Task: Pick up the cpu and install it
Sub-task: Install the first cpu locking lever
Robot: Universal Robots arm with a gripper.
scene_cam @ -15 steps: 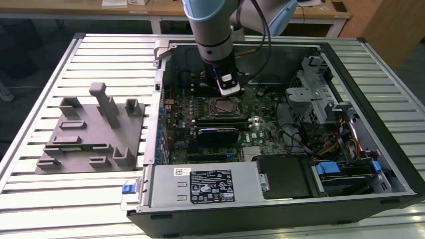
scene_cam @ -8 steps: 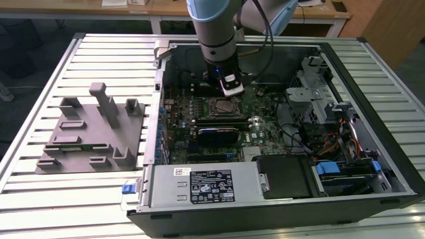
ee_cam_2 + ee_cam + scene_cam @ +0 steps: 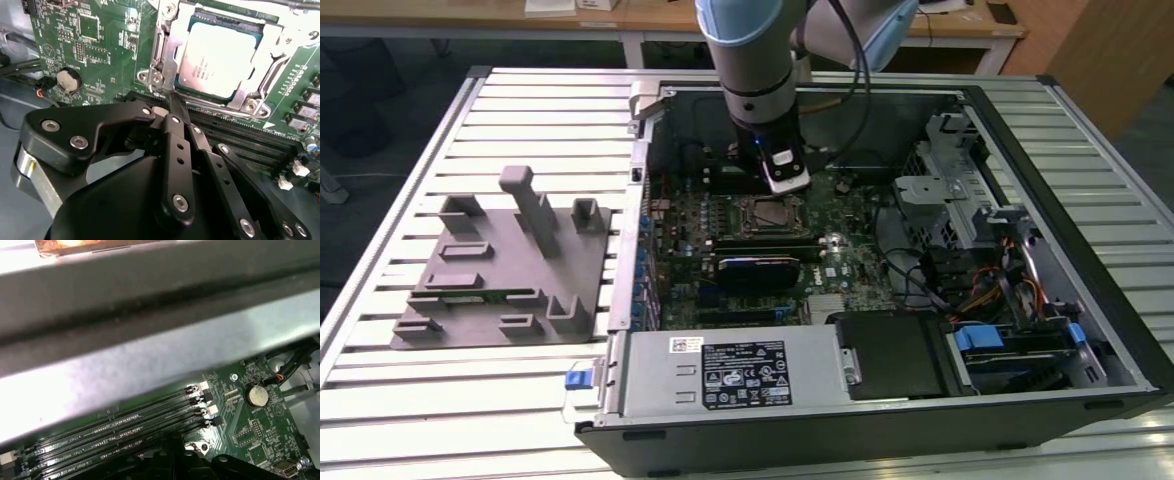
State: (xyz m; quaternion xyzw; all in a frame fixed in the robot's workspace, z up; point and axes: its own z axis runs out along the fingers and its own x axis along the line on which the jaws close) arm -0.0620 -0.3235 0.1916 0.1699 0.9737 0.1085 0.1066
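Observation:
The cpu (image 3: 220, 60), a silvery square chip with a thin green edge, lies flat in the motherboard socket with a metal frame (image 3: 165, 50) around it. In the second wrist view my gripper (image 3: 172, 106) is shut with nothing between its black fingers. Its tips sit just off the socket frame's corner, over the memory slots (image 3: 240, 130). In the exterior view the gripper (image 3: 783, 183) hangs inside the open computer case, just beyond the socket (image 3: 765, 212). The gripper's black fingers (image 3: 172, 440) also show in the first wrist view, above the memory slots (image 3: 110, 432).
A grey fixture plate (image 3: 507, 270) with upright posts lies at the exterior view's left of the case. Inside the case are a power supply (image 3: 734, 370), a drive cage (image 3: 961, 190) and cable bundles (image 3: 987, 290). A coin battery (image 3: 68, 80) sits on the board. A case wall (image 3: 150, 355) stands close by.

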